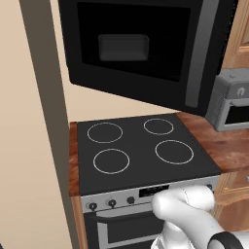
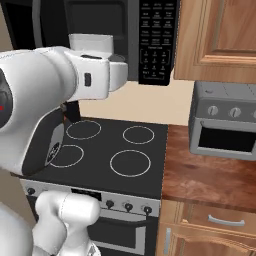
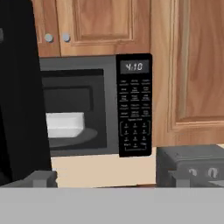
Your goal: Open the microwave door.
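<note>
Wooden cabinets frame the black microwave mounted above a four-ring cooktop, where the robot's white arm reaches up in front of the open cavity.

The microwave door stands swung out toward the robot. In the hand view it rises as a tall black slab just to the left of the left fingertip, nearly edge-on. The gripper looks straight into the cavity ahead of the fingers, where a white dish sits on the turntable. The keypad lies ahead and slightly right.

The two fingertips appear spread wide apart with nothing between them, though the right one is hard to separate from the grey toaster oven behind it. No contact with the door can be made out.

From the left base view, the door's outer face and its grey vertical handle strip face the camera, the strip running top to bottom along the free edge.

Judging by the exposed cavity, the task looks largely done. Any further opening would mean pushing leftward from the fingers against the door's inner face, away from the hinge and close to that upright free edge.
</note>
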Motion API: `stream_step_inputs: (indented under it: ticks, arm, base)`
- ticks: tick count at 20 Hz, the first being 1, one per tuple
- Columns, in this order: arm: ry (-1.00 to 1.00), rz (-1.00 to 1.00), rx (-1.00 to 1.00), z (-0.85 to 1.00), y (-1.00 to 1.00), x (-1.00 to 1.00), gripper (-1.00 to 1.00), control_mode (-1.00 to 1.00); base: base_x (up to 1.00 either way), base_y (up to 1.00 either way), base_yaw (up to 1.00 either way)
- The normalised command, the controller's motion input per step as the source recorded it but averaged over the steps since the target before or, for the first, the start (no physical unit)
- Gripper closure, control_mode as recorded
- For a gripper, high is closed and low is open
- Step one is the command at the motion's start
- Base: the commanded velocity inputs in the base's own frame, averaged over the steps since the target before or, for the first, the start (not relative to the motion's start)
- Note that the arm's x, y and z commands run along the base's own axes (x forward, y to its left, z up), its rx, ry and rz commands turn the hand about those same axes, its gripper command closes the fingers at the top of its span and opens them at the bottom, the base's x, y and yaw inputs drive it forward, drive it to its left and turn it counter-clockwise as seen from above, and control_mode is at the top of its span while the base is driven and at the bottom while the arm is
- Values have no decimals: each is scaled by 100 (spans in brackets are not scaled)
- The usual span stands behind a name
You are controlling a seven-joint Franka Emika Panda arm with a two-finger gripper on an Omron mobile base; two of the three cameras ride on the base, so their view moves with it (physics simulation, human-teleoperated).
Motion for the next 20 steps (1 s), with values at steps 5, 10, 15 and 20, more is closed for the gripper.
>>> stream_step_inputs:
  ticks: [5, 10, 15, 20]
  arm:
    - [42, 2, 46, -40, -45, 1, -100, -100]
    - [32, 0, 37, -78, 0, 16, -100, -100]
    - [24, 0, 43, -45, 0, 36, -100, -100]
    - [3, 2, 35, -24, 0, 22, -100, -100]
  base:
    - [0, 0, 0]
    - [0, 0, 0]
    - [0, 0, 0]
    - [0, 0, 0]
